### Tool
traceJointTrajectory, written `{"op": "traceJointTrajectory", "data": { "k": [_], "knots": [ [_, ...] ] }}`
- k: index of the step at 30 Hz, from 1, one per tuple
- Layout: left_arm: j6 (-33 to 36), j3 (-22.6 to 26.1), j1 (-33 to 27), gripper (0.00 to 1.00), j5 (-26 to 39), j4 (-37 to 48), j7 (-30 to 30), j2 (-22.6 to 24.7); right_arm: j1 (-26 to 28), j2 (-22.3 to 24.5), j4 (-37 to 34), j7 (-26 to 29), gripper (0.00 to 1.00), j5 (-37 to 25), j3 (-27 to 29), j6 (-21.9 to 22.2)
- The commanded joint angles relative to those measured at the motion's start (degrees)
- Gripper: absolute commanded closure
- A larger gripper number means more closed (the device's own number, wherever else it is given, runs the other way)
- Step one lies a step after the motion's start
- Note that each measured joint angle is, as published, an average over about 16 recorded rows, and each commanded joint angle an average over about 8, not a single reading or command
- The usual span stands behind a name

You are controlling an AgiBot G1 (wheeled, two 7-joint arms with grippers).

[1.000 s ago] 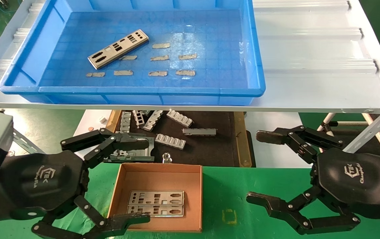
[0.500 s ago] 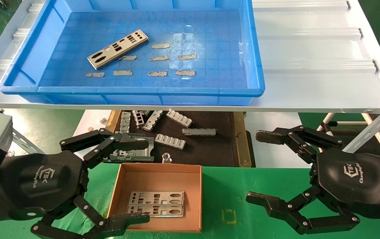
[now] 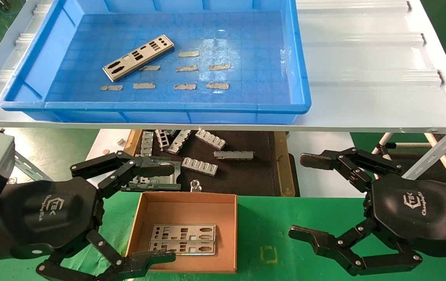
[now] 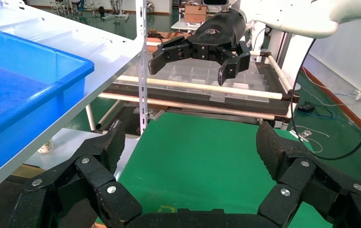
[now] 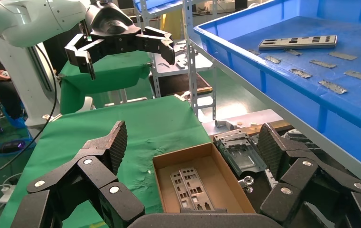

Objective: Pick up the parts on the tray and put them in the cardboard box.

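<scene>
One silver part lies askew in the left half of the blue tray on the raised white shelf; it also shows in the right wrist view. Below the shelf, the cardboard box sits on the green table with two parts side by side in it, also seen from the right wrist. My left gripper hovers open at the box's left side, holding nothing. My right gripper is open and empty over the table, right of the box.
Several grey tape scraps are stuck to the tray floor. Behind the box, a dark mat with wooden edges carries ribbed grey brackets. The white shelf is behind both grippers. Bare green table lies between box and right gripper.
</scene>
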Motion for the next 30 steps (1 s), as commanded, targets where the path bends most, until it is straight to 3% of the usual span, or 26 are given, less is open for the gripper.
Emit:
{"op": "traceJointTrajectory", "data": {
  "k": [1, 30],
  "knots": [
    [0.00, 0.00, 0.00, 0.00, 0.00, 0.00, 0.00, 0.00, 0.00, 0.00, 0.00, 0.00, 0.00, 0.00, 0.00, 0.00],
    [0.00, 0.00, 0.00, 0.00, 0.00, 0.00, 0.00, 0.00, 0.00, 0.00, 0.00, 0.00, 0.00, 0.00, 0.00, 0.00]
  ]
}}
